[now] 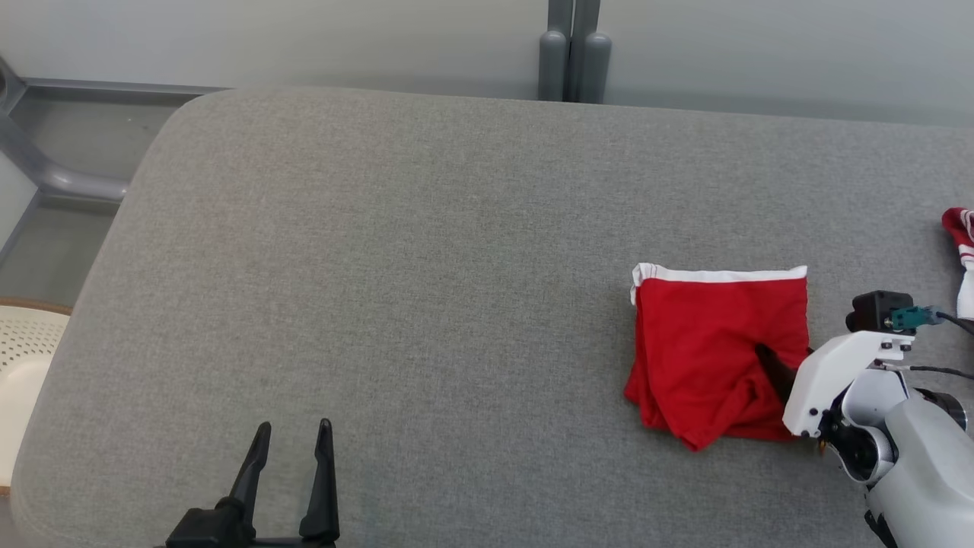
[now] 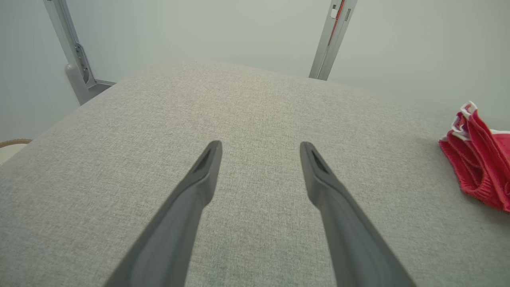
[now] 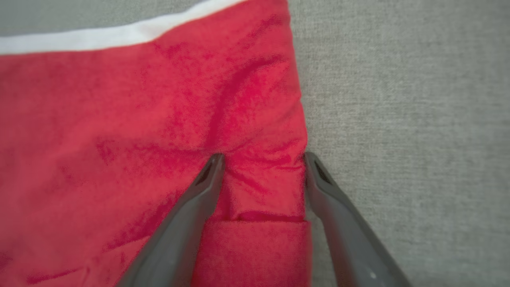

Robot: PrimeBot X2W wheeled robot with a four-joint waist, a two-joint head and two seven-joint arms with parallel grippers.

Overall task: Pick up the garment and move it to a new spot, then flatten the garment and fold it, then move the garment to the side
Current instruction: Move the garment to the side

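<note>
The garment is red with a white band along its far edge and lies folded into a rough square on the right part of the grey table. My right gripper is down at its near right corner. In the right wrist view the right gripper is open: one finger presses on the red cloth, the other rests at the cloth's right edge, a strip of fabric between them. My left gripper hangs open over bare table at the lower left, far from the garment, with nothing between the fingers of the left gripper.
A second red and white cloth lies at the table's right edge. A cream perforated object stands beyond the table's left edge. A grey post rises behind the far edge, with a metal frame at the far left.
</note>
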